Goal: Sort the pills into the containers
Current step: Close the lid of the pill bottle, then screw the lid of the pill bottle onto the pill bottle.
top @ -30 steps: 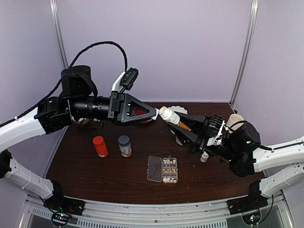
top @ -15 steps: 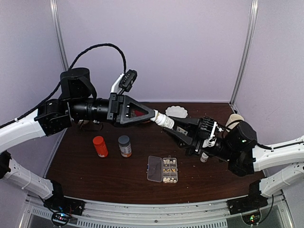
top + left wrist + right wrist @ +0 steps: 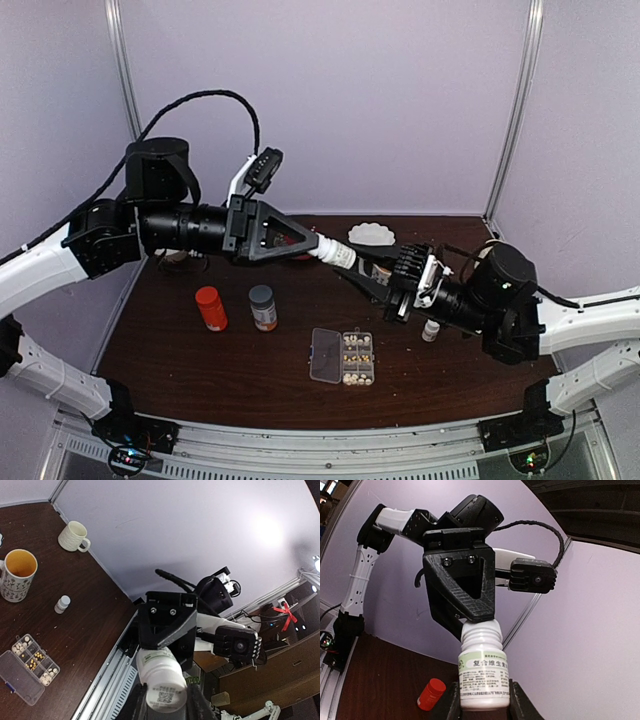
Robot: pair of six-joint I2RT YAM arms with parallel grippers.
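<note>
Holding one white pill bottle [image 3: 338, 254] aloft between them, both arms meet over the dark table [image 3: 200, 370].

Top view:
- Left gripper [image 3: 316, 245] is clamped on the bottle's narrow cap end.
- Right gripper [image 3: 362, 268] is clamped on the bottle's body. The bottle lies tilted, its cap end higher.
- Clear pill box [image 3: 343, 357] sits on the table near the front, below the bottle. Its lid [image 3: 324, 356] is swung open to the left.
- Pills [image 3: 352, 346] show as pale specks in several cells [image 3: 358, 362]. An exact count cannot be told.
- Orange-red bottle [image 3: 211, 308] and grey-capped bottle [image 3: 263, 307] stand upright side by side, left of the box.
- Small white bottle [image 3: 431, 330] stands right of the box. Scalloped white dish [image 3: 372, 233] lies at the back.

Left wrist view:
- The bottle [image 3: 161, 672] fills the gap between the camera's own fingers. The right gripper's black wedge grips its far end.
- The open box [image 3: 15, 677] is at lower left, with pills [image 3: 21, 645] in its cells.
- Cream mug [image 3: 74, 535] and patterned mug [image 3: 17, 572] stand apart on the table.

Right wrist view:
- The labelled bottle body [image 3: 482, 680] is pinched between the near fingers [image 3: 451, 702].
- The left gripper's jaws close on the ribbed white top.
- The orange-red bottle [image 3: 431, 694] is below on the table.
</note>
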